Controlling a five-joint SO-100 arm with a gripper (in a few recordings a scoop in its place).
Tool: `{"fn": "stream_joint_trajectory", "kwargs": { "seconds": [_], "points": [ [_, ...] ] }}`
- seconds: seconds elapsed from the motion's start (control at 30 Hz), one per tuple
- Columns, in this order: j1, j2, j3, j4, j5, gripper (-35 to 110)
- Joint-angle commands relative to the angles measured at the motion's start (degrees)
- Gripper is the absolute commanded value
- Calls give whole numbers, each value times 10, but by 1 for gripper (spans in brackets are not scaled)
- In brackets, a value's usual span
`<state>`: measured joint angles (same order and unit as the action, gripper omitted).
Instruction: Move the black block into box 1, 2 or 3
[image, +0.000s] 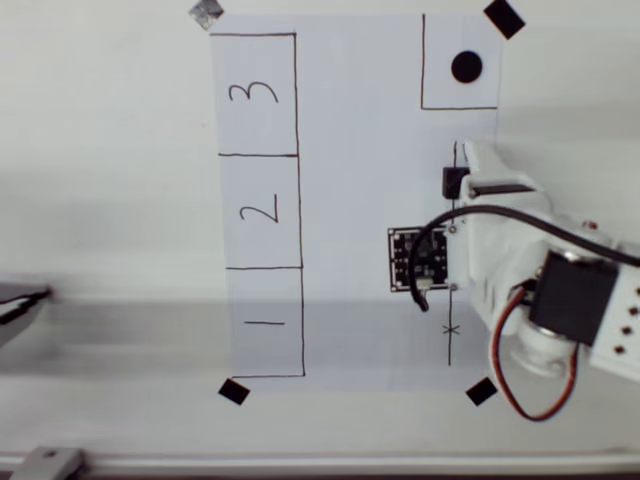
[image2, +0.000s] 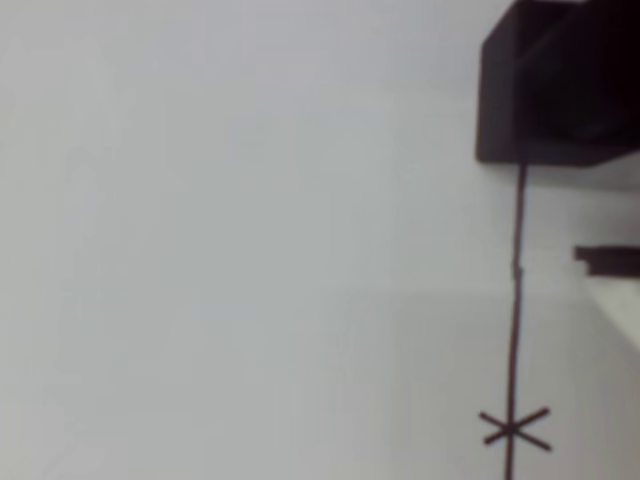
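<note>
The small matte black cube (image: 455, 182), judged light and rigid, is best gripped on opposite flat faces; the white hand is part open.

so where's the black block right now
In the overhead view the black block sits right of centre on the drawn vertical line, below the dot square, at the gripper.

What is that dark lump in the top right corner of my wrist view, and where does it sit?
Observer: It's the black block. In the overhead view it rests on a drawn line near the paper's right side, right at the tip of the claw.
Operator: Are there any boxes around?
Observer: Yes, three outlined boxes run down the paper's left side in that view. Box 1 is the lowest, well across the paper from the block.
</note>
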<state>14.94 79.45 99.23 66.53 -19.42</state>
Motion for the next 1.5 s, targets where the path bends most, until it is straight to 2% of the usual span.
{"fn": "stream_joint_trajectory", "kwargs": {
  "seconds": [0.0,1.33,1.43,1.47],
  "points": [
    [6,25,-18,-7,2,31],
    [18,0,-16,-33,-14,31],
    [18,0,-16,-33,-11,20],
    [17,0,-16,-33,-10,6]
  ]
}}
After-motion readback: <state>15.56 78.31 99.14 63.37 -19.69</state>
